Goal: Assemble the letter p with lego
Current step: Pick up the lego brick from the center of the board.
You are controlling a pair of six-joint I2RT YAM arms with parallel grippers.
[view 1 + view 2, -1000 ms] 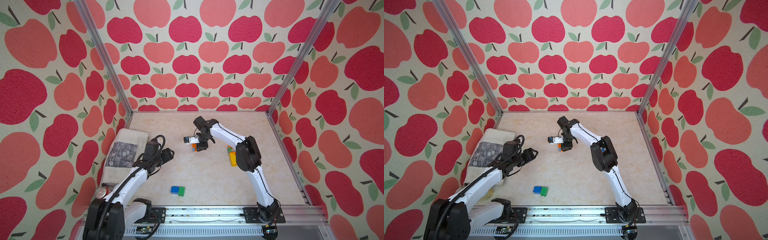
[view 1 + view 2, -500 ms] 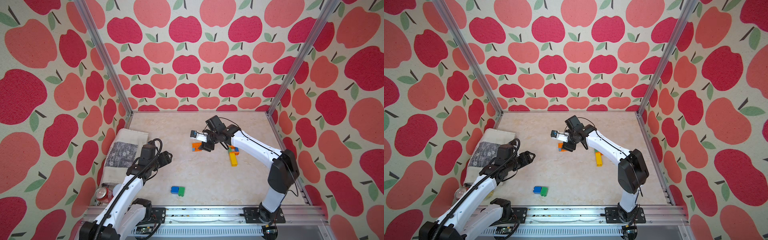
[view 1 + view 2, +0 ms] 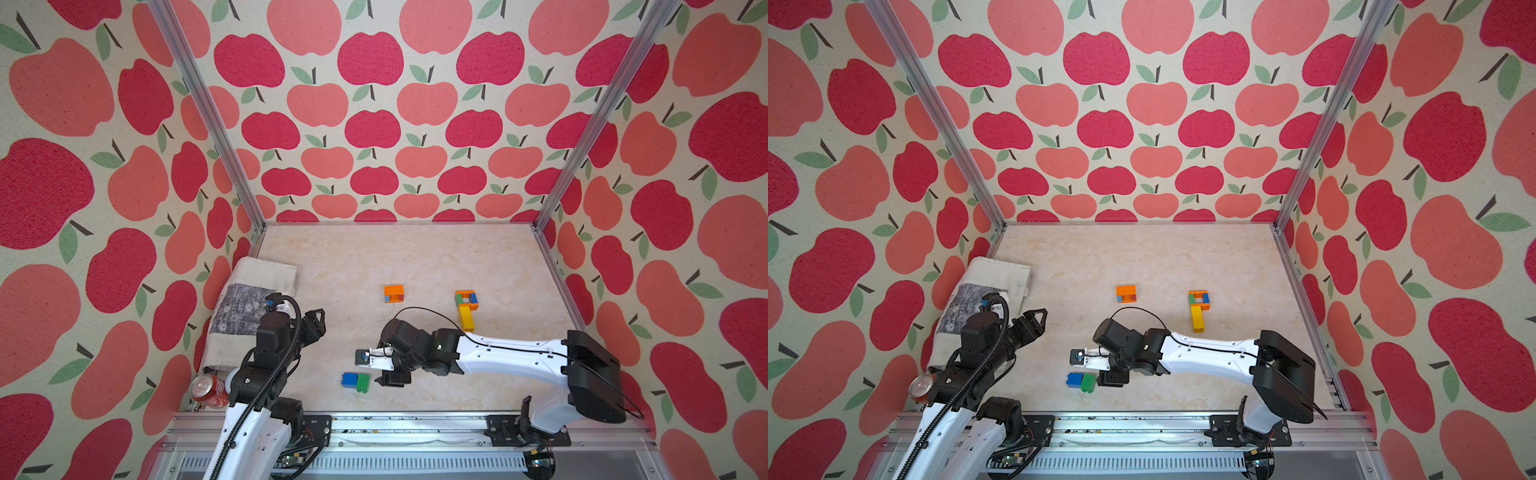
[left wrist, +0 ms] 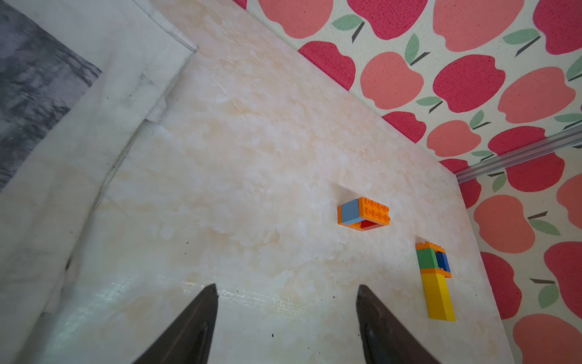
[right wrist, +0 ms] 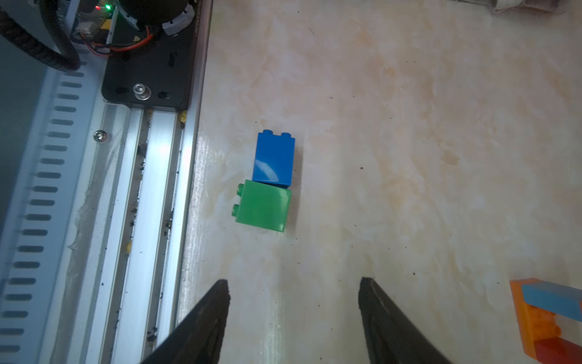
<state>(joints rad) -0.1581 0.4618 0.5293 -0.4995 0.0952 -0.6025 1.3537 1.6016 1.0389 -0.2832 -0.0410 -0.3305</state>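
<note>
With jaws spread and empty, the right gripper [image 5: 292, 280] should descend squarely over the green brick [image 5: 263, 206], which perhaps merely abuts the blue brick [image 5: 274, 159].

Orange lego block [image 5: 535, 331] cut off at the right wrist view's edge

Apple-print walls [image 3: 374, 124] enclose a pale marbled bench [image 3: 415, 257].
Aluminium posts [image 3: 210, 124] stand at its two back corners; light glosses the front edge, where a slotted metal rail [image 3: 415, 430] runs along it.
</note>
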